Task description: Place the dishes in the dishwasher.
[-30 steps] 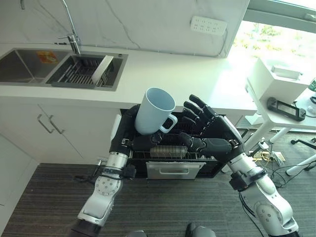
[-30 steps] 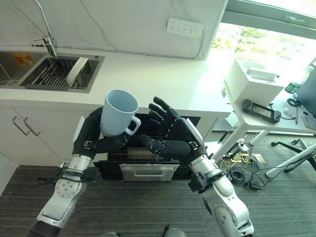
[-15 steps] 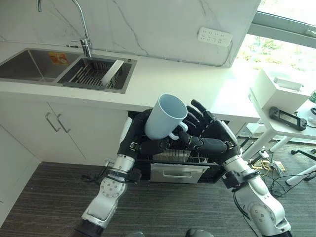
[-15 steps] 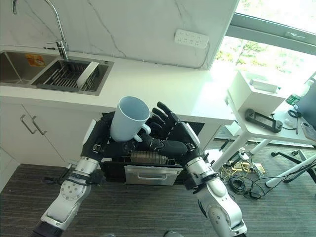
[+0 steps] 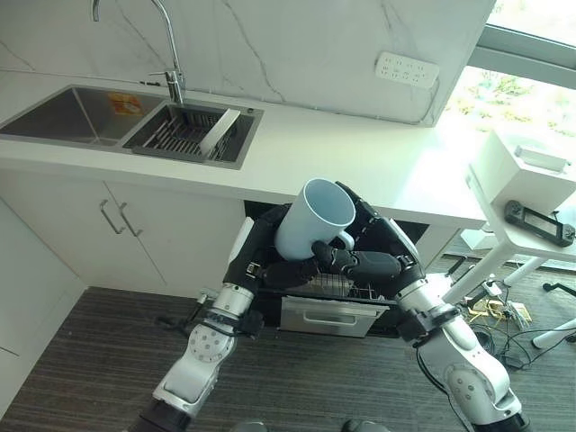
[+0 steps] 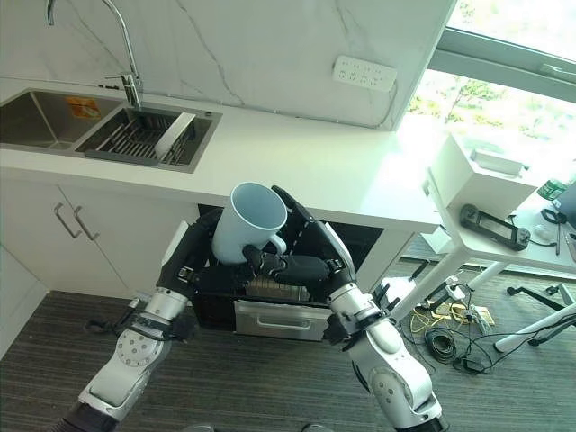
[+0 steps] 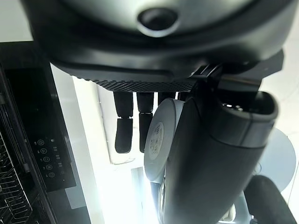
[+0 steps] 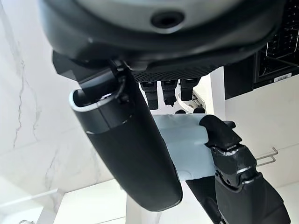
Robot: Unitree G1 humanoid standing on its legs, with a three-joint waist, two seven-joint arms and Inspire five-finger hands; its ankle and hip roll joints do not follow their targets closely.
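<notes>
A pale blue mug (image 5: 311, 216) is held up, tilted, in front of the counter edge and above the open dishwasher's wire rack (image 5: 342, 287). My left hand (image 5: 268, 267) is curled round its base from below; the mug's bottom (image 7: 158, 140) sits between that hand's fingers (image 7: 123, 134) and thumb. My right hand (image 5: 384, 255) is against the mug's far side, fingers straight behind it and thumb (image 8: 135, 154) reaching under the handle; the mug (image 8: 187, 148) lies just past that thumb.
The dishwasher's pulled-out front (image 5: 331, 316) sits under the white countertop (image 5: 360, 162). A sink (image 5: 63, 110) with a faucet (image 5: 167, 45) and a drain rack (image 5: 184, 135) holding a white plate (image 5: 219, 135) is at far left. A white side table (image 5: 531, 236) stands at right.
My right hand has closed in from spread beside the mug to resting against it, thumb under the handle. The mug has tipped a little. The camera has shifted.
</notes>
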